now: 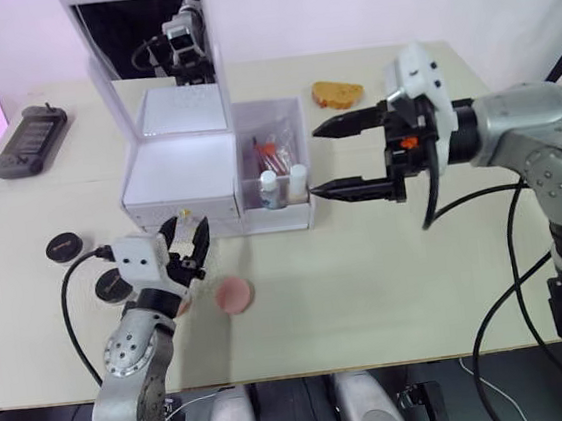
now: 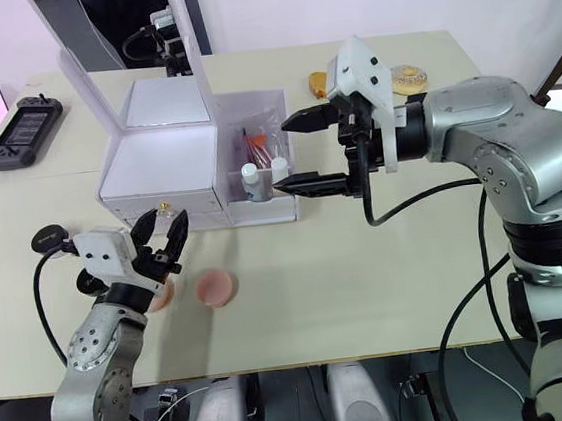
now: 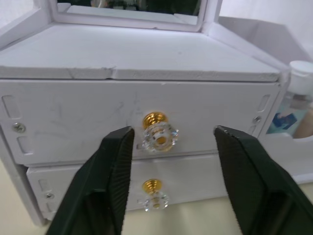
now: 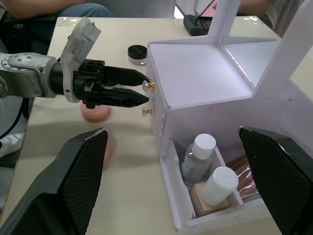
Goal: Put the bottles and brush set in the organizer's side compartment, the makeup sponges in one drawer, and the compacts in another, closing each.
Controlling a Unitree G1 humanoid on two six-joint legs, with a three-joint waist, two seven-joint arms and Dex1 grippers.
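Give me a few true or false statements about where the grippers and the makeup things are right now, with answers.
1. The left gripper has its fingers open on either side of the upper drawer knob. True.
2. Both drawers of the organizer are pulled out. False: both look closed.
3. Two bottles stand in the side compartment. True.
4. The right gripper is holding a bottle. False: it is open and empty, beside the compartment.
5. A pink sponge lies on the table in front of the organizer. True.
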